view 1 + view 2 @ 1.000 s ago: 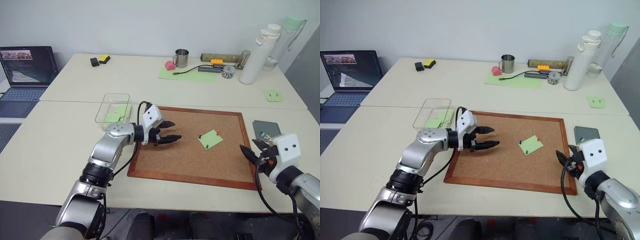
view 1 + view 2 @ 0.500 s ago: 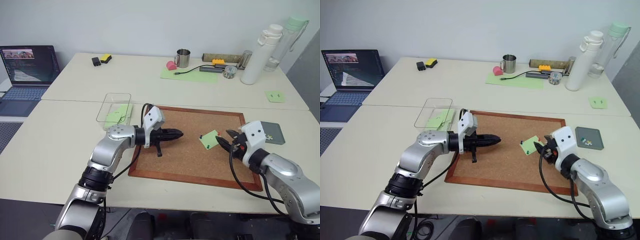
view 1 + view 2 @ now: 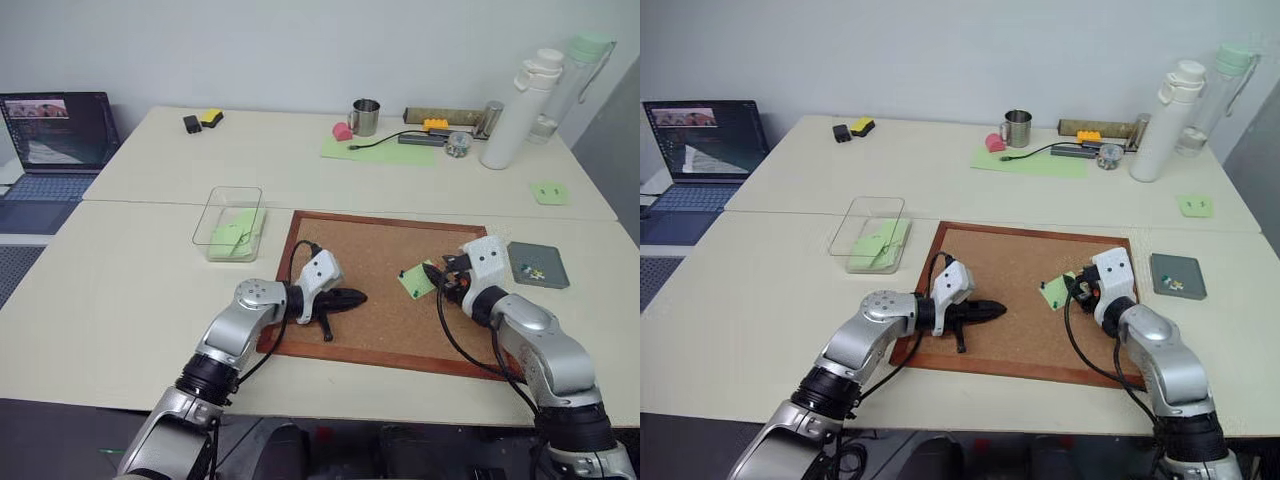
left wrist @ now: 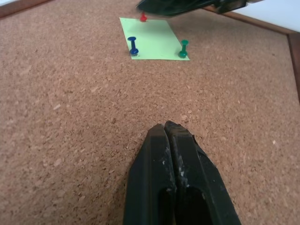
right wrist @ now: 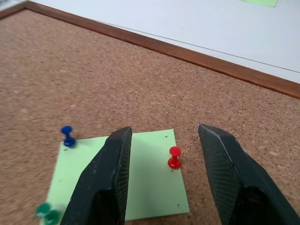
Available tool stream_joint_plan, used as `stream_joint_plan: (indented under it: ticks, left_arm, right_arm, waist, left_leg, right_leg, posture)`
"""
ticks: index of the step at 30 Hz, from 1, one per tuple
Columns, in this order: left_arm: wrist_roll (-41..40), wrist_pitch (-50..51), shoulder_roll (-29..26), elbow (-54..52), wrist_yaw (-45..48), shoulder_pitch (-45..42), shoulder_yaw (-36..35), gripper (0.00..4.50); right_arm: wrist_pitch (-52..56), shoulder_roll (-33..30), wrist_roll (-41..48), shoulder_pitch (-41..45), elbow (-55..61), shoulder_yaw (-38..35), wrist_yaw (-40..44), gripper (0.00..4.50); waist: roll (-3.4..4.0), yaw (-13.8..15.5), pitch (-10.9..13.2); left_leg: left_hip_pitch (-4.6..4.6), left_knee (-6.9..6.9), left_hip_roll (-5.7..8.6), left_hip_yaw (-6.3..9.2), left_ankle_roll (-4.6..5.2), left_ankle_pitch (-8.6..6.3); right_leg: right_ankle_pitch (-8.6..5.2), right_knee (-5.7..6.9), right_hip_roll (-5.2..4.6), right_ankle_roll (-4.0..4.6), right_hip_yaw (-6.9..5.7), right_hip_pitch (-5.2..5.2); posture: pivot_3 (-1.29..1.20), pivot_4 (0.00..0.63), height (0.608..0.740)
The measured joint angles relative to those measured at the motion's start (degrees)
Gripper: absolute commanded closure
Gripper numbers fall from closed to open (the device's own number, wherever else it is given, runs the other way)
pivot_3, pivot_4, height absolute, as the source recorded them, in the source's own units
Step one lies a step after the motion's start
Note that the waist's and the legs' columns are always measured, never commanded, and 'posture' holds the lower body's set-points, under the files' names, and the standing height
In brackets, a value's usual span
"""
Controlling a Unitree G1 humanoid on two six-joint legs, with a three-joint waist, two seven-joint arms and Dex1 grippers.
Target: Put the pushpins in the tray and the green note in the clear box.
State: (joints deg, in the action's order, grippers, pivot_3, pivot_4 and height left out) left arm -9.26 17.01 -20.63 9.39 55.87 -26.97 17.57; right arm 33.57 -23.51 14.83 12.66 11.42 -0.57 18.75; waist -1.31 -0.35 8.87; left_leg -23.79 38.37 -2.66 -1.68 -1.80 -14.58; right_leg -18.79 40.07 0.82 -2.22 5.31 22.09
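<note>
right end effector (fingers spread) straddles red pushpin on green note.

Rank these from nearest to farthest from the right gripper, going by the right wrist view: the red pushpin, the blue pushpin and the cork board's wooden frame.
1. Red pushpin: between the right gripper's open fingers, stuck in the green note.
2. Blue pushpin: at the note's other corner, outside the fingers.
3. Wooden frame: along the cork board's far edge, well beyond the note.

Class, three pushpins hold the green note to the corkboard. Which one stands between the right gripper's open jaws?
The red pushpin, at the corner of the small light green paper note. The blue pushpin and the green pushpin stand outside the jaws, at the note's other corners.
</note>
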Motion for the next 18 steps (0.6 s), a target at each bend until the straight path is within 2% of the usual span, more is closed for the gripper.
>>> stream_joint_plan:
  ticks: [6, 7, 11, 16, 18]
  left_arm:
    - [0.5, -1.4, 0.6, 0.8, -0.4, 0.0, 0.0, 4.43]
    - [0.5, -1.4, 0.6, 0.8, -0.4, 0.0, 0.0, 4.50]
    - [0.6, -1.5, 0.5, 0.8, -0.3, 0.0, -0.1, 4.50]
    - [0.7, -1.5, 0.5, 0.8, -0.3, 0.0, -0.1, 4.50]
    - [0.7, -1.4, 0.5, 0.8, -0.3, 0.0, -0.1, 4.50]
  right_arm:
    - [-1.4, 1.9, -0.2, 0.9, -4.7, -0.1, 0.3, 2.19]
    - [-1.8, 1.9, -0.2, 0.9, -4.9, -0.2, 0.5, 2.55]
    - [-2.0, 2.0, -0.2, 0.8, -5.0, -0.2, 1.1, 3.21]
    - [-2.4, 2.2, -0.2, 0.3, -5.0, -1.6, 1.0, 4.42]
    - [-2.4, 2.4, -0.2, 0.2, -5.0, -1.9, 0.8, 4.49]
  waist:
    - [0.02, 0.1, 0.0]
    - [0.03, 0.1, 0.0]
    - [0.03, 0.1, 0.0]
    - [0.03, 0.0, 0.0]
    - [0.03, 0.0, 0.0]
  left_leg:
    - [0.00, 0.16, 0.01, 0.01, 0.01, -0.01]
    - [0.00, 0.16, 0.01, 0.01, 0.02, -0.01]
    - [0.00, 0.16, 0.01, 0.04, 0.02, -0.01]
    - [0.00, 0.16, 0.01, 0.03, 0.01, -0.01]
    - [0.00, 0.15, 0.01, 0.04, 0.02, -0.01]
  right_leg:
    - [0.01, 0.09, -0.02, -0.02, -0.01, -0.05]
    - [0.01, 0.09, -0.02, -0.02, -0.01, -0.05]
    - [0.01, 0.10, -0.01, -0.02, -0.04, -0.05]
    - [0.01, 0.10, -0.01, -0.02, -0.03, -0.05]
    - [0.01, 0.10, -0.01, -0.02, -0.04, -0.05]
  posture:
    - [0.00, 0.150, 0.740]
    - [0.00, 0.150, 0.740]
    - [0.00, 0.150, 0.740]
    - [0.00, 0.150, 0.740]
    - [0.00, 0.150, 0.740]
